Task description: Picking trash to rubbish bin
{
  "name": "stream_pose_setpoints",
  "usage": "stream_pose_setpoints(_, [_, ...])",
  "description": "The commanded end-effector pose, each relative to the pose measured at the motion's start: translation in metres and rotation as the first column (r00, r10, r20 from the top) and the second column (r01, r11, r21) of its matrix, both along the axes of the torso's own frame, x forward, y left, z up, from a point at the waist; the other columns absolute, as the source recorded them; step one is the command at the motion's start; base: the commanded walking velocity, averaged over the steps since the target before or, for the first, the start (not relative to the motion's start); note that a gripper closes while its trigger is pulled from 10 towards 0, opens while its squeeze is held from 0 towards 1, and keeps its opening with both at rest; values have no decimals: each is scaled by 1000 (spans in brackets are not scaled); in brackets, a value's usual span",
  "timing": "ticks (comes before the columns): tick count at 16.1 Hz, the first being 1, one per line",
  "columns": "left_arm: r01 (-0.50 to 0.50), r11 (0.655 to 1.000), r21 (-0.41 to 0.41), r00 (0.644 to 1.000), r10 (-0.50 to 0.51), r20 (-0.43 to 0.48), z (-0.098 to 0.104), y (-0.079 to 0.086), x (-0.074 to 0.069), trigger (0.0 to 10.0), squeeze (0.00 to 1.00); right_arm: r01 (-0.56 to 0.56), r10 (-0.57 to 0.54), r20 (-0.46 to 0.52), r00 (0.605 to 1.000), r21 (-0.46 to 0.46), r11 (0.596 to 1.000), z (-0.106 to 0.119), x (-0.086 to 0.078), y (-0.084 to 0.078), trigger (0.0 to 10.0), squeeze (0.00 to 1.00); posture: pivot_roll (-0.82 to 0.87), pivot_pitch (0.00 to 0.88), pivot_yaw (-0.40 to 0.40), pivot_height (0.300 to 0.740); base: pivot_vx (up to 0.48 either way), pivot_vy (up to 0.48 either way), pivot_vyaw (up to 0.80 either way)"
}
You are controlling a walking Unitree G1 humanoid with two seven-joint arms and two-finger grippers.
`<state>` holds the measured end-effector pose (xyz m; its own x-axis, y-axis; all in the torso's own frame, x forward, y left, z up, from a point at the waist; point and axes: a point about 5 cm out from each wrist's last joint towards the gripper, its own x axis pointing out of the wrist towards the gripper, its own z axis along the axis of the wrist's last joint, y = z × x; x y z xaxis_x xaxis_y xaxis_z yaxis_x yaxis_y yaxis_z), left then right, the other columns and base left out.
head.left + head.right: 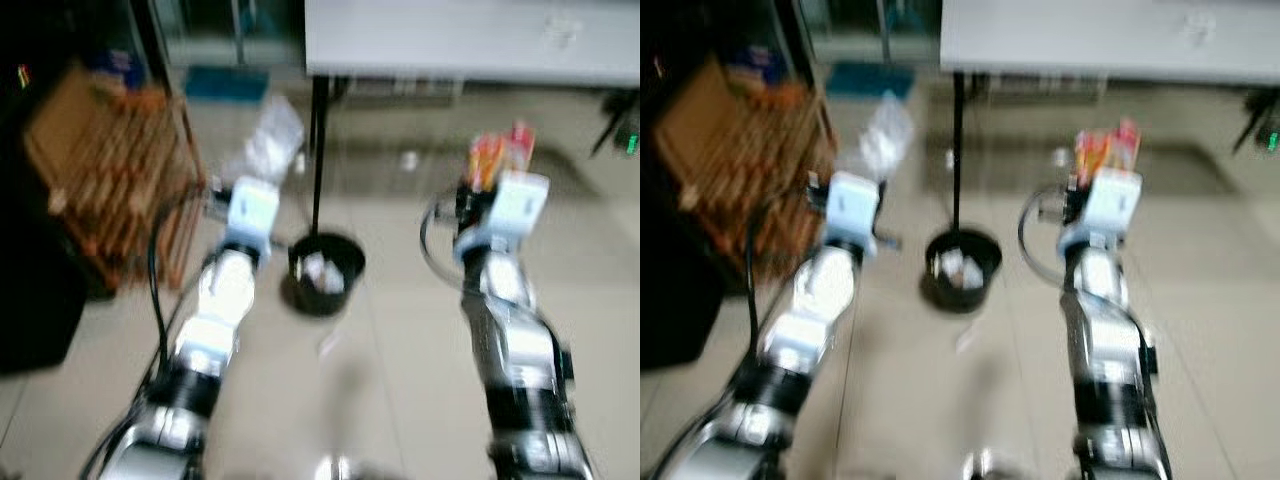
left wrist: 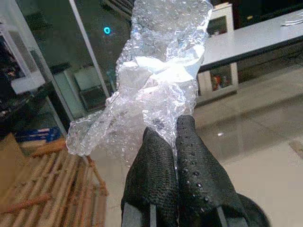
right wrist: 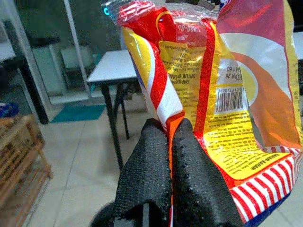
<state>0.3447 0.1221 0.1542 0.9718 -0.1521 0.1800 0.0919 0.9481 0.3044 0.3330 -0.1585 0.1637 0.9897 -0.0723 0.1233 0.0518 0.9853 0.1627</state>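
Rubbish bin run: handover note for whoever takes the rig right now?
Left hand: shut on a crumpled clear plastic wrap, held up to the left of the bin.
Right hand: shut on a red and yellow snack bag, held up to the right of the bin.
Black rubbish bin: on the tiled floor between the two arms, by the table leg; some pale trash is already inside.
Done: both pieces picked up.
Left: bring each hand over the bin and release. Head views are blurred, so confirm alignment first.
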Motion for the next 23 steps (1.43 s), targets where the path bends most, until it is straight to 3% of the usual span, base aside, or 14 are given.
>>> stream_pose_setpoints(1, [-13, 1000, 6, 1000, 13, 9, 2, 6, 0, 10000, 0, -25, 25, 4, 1000, 17, 1000, 2, 0, 7, 10000, 0, -38, 92, -21, 740, 446, 0, 0])
stream_pose_setpoints(23, [-6, 1000, 13, 1000, 6, 8, 2, 5, 0, 10000, 0, -37, 38, -5, 999, 6, 999, 1, 2, 10, 10000, 0, -36, 81, -20, 740, 446, 0, -55])
